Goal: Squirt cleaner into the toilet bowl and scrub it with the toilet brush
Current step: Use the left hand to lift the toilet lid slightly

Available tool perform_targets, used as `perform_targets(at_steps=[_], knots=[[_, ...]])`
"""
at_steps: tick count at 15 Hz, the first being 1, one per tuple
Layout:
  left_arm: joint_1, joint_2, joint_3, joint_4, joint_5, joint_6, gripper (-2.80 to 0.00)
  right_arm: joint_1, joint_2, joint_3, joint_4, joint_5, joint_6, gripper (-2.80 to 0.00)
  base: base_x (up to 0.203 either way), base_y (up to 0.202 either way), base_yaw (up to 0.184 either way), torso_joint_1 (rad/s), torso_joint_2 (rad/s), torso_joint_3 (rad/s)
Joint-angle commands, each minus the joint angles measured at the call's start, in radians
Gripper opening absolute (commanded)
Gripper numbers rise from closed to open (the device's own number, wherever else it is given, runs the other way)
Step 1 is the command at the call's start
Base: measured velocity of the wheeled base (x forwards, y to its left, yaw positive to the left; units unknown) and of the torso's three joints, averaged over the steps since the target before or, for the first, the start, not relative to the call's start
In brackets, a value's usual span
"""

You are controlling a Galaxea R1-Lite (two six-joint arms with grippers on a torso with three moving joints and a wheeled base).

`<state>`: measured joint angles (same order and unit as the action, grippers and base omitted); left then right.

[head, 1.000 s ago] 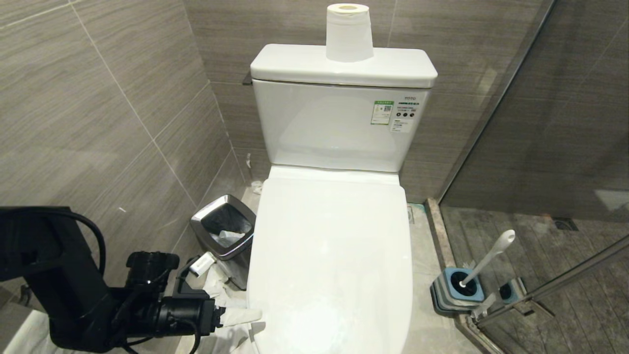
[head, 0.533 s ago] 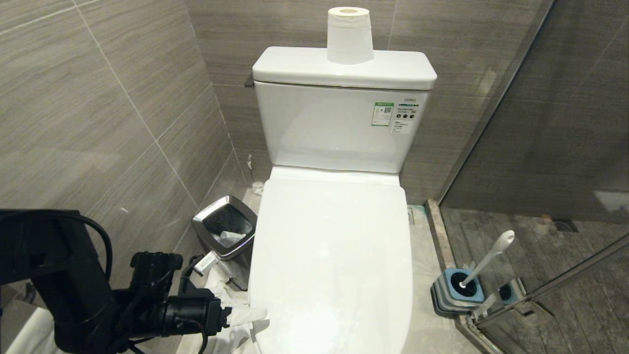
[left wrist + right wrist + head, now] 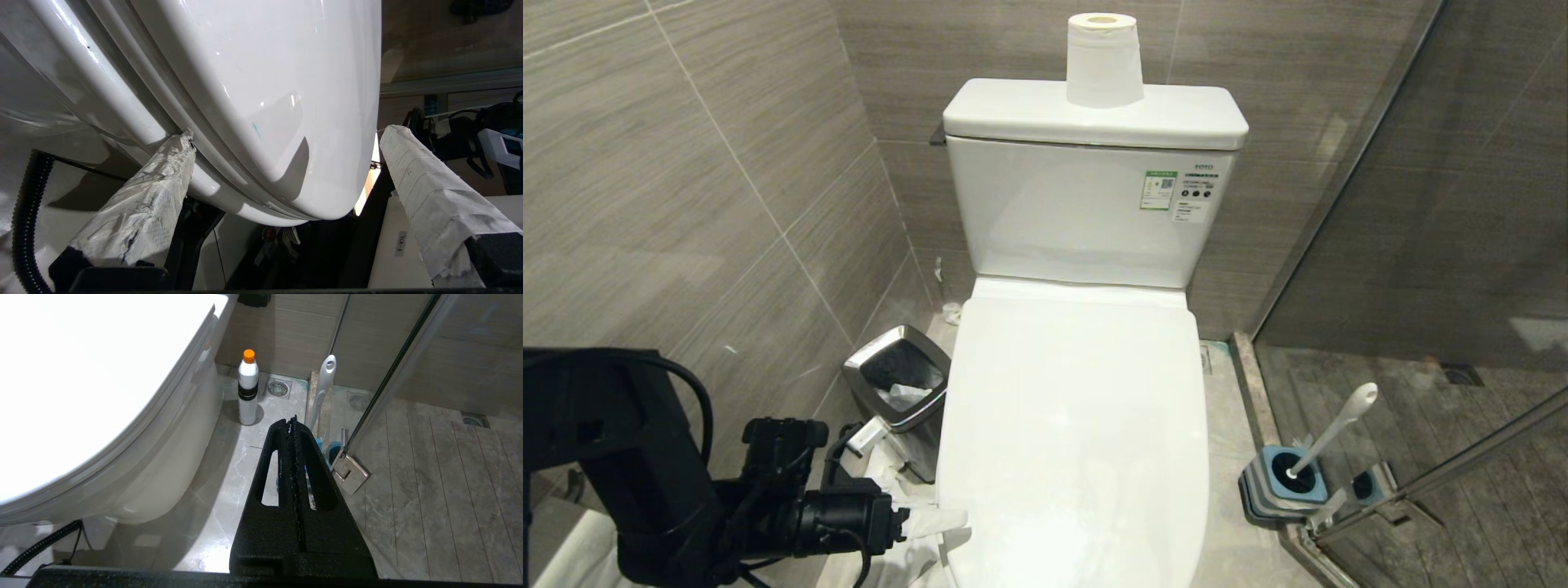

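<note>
Fingers [image 3: 135, 212] of the left gripper [image 3: 286, 134] spread wide astride the closed toilet [image 3: 1078, 425] lid's edge, while only the right wrist view shows the right gripper [image 3: 292, 420] clenched near the cleaner bottle [image 3: 247, 390] and brush [image 3: 322, 388].

Closed lid [image 3: 1072, 425] hides toilet bowl interior; toilet brush [image 3: 1327, 441] head sunk in holder [image 3: 1262, 482], unseen.

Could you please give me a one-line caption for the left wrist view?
Open left gripper, fingers paper-wrapped, straddling the front edge of the closed toilet lid.
</note>
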<state>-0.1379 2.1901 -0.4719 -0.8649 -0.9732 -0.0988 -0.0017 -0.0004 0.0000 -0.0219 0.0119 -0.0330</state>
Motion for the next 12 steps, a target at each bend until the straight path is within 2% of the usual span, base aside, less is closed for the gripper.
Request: perform_targets(at_steps=[1, 6, 8, 11, 12], knots=[[0.001, 0.014, -0.004, -0.005, -0.008, -0.001, 0.00, 0.000, -0.001, 0.012, -0.001, 0.000, -0.001, -2.80, 0.000, 0.000, 0.000, 0.000, 0.00, 0.000], [0.016, -0.025, -0.002, -0.005, -0.035, -0.003, 0.00, 0.000, -0.001, 0.012, -0.001, 0.000, 0.001, -2.80, 0.000, 0.000, 0.000, 0.000, 0.00, 0.000], [0.015, -0.048, -0.003, -0.005, -0.037, -0.046, 0.00, 0.000, -0.001, 0.012, 0.000, 0.000, -0.001, -2.80, 0.000, 0.000, 0.000, 0.000, 0.00, 0.000], [0.021, -0.105, -0.001, -0.005, -0.153, -0.133, 0.00, 0.000, -0.001, 0.012, -0.001, 0.000, 0.000, -2.80, 0.000, 0.000, 0.000, 0.000, 0.00, 0.000], [0.022, -0.129, 0.000, -0.005, -0.172, -0.187, 0.00, 0.000, -0.001, 0.012, -0.001, 0.000, 0.001, -2.80, 0.000, 0.000, 0.000, 0.000, 0.00, 0.000]])
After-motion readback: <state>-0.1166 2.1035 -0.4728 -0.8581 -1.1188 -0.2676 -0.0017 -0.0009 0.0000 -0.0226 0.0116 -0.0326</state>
